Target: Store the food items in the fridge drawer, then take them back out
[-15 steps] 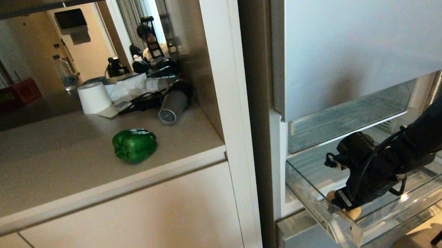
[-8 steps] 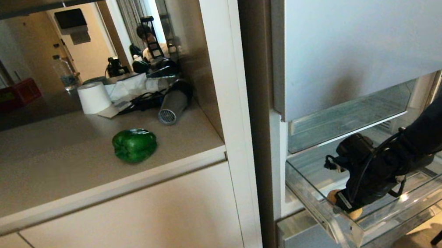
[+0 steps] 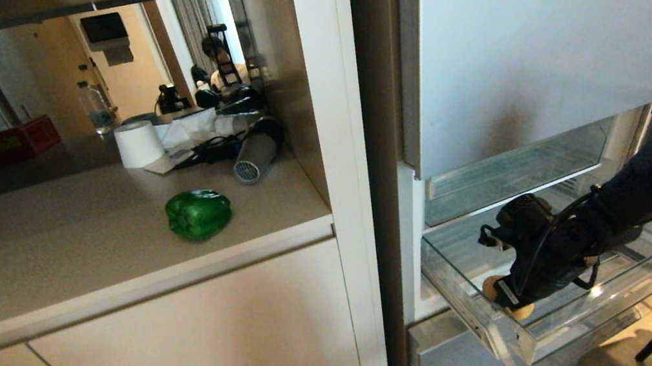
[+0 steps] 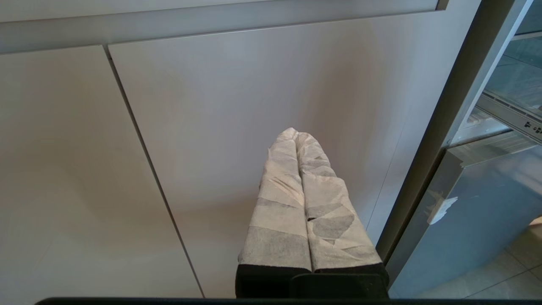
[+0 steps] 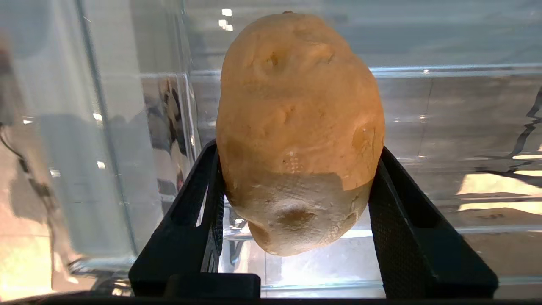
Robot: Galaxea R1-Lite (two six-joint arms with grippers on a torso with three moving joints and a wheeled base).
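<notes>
- While it reaches into the clear plastic fridge drawer (image 3: 588, 308), the right gripper (image 5: 296, 178) pinches the tan oval potato (image 5: 296, 127).
- The glossy green bell pepper (image 3: 199, 213) lies on the beige desk (image 3: 49, 253).
- The left gripper (image 4: 298, 178), fingers pressed together, faces the beige cabinet door (image 4: 237, 101).

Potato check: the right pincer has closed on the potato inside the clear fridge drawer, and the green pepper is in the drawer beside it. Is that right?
Not quite. The right pincer does grip the potato inside the clear fridge drawer, but the green pepper is not in the drawer: the head view shows it lying on the beige counter to the left of the fridge.
</notes>
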